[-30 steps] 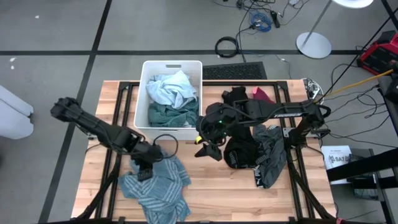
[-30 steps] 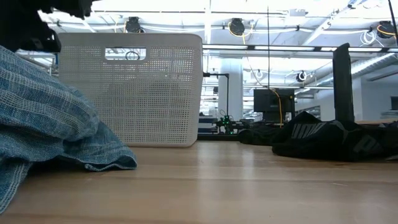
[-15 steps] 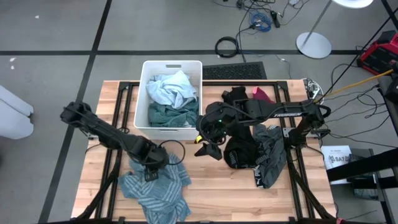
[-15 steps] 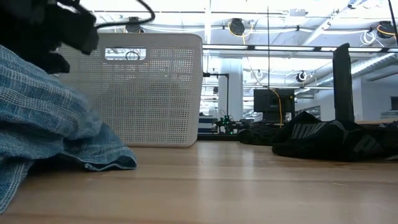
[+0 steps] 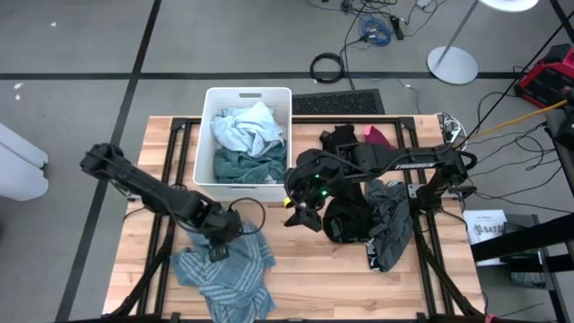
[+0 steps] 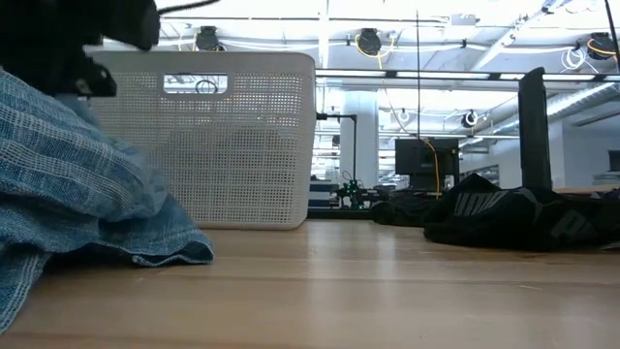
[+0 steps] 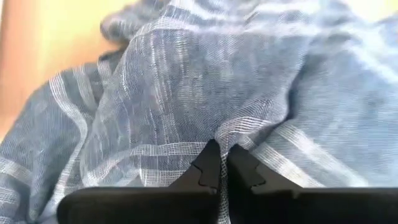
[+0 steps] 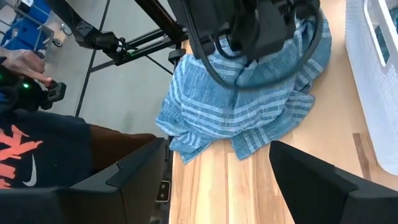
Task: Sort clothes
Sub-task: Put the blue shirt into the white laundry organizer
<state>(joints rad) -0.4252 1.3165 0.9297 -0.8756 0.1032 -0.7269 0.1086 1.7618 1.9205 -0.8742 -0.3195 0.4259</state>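
A teal striped garment (image 5: 224,276) lies crumpled on the table's near left part, and the low view shows it as a heap (image 6: 68,184). My left gripper (image 5: 220,246) points down onto its far part and is shut on the cloth (image 7: 186,93). My right gripper (image 5: 301,215) hangs open above the table's middle, touching nothing, and its wrist view looks at the striped garment (image 8: 249,106). The white bin (image 5: 208,135) at the far middle holds light blue (image 5: 247,124) and teal (image 5: 238,166) clothes. Dark clothes (image 5: 372,220) are piled at the right. My left gripper has a raised fold of the striped garment (image 7: 219,134) pinched at the tips of its two shut fingers (image 7: 208,165), coming from above and pointing steeply down. The fold sits near the garment's far edge. The rest of the cloth lies slack on the table.
A magenta piece (image 5: 378,136) and black clothes (image 5: 339,139) lie at the far right. The bin's perforated wall (image 6: 232,145) stands behind the heap. Bare wood (image 5: 305,269) lies between the two piles. A person in dark clothing (image 8: 37,155) stands past the table's near edge.
My left gripper has gone a little toward the table's right edge and down onto the striped garment's far part. The garment stays on the table. My right arm has kept still.
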